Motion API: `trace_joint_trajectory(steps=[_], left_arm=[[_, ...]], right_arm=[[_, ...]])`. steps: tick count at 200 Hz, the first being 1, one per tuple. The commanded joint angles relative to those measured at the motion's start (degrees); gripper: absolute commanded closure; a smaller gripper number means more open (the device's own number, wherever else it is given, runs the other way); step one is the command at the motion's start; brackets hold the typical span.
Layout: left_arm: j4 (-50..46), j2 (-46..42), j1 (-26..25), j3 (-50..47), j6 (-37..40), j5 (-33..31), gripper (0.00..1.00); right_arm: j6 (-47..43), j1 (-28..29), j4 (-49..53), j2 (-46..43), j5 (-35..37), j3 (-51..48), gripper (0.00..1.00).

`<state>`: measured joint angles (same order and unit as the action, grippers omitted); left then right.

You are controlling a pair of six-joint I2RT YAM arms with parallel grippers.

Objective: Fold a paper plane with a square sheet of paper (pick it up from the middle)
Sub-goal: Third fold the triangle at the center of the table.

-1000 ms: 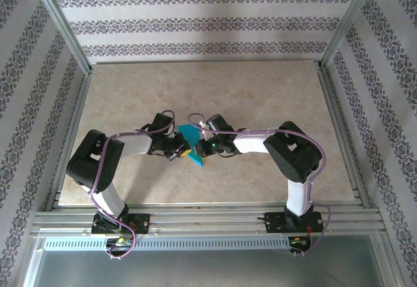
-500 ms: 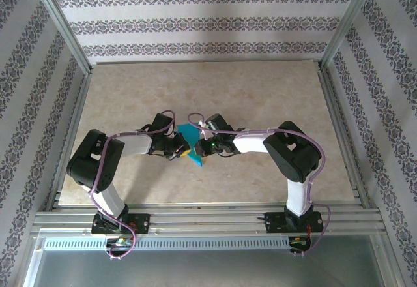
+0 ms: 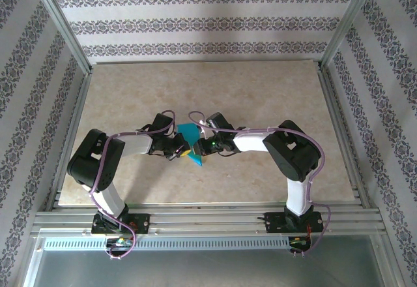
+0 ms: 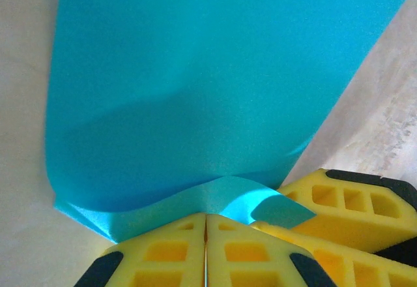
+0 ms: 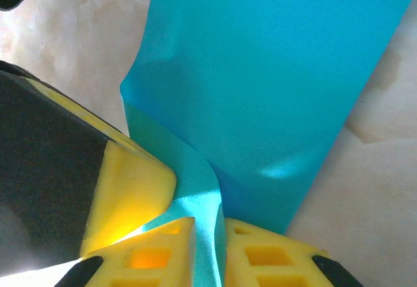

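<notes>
My left pincer (image 4: 206, 216) is clenched, its yellow pads meeting on the near folded edge of the thin teal-blue sheet of paper (image 4: 195, 72). My right pincer (image 5: 210, 222) sits just beside it on the same edge. Its yellow pads have begun to part, and the sheet stands in the narrow gap between them. I cannot tell whether those pads still bear on the paper.

Judgement: the right side is letting go of a pressed crease while the left side keeps the sheet anchored, so a regrasp for the next fold is probably due.

Beyond the pads the sheet rises as a curved, doubled panel, not yet a dart. It lies between my two wrists, over the middle of the pale marbled surface (image 3: 260, 91).

Compared with the overhead picture of a second ago, both arms and the sheet occupy the same positions. No shift is visible there.
</notes>
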<state>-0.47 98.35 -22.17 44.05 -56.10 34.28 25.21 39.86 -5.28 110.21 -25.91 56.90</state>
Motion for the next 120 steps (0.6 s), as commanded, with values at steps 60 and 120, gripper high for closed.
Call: trace_joint_trajectory(steps=[60,120], left_arm=[[-0.22,-0.54,-0.72,1.82,1.79,-0.34,0.9],[-2.65,-2.9,0.13,-0.05,3.98,-2.74,0.89]], right_arm=[[0.28,-0.73,4.66,2.68,3.38,-0.3,0.94],[0.7,-1.01,5.62,2.77,4.71,-0.17,0.96]])
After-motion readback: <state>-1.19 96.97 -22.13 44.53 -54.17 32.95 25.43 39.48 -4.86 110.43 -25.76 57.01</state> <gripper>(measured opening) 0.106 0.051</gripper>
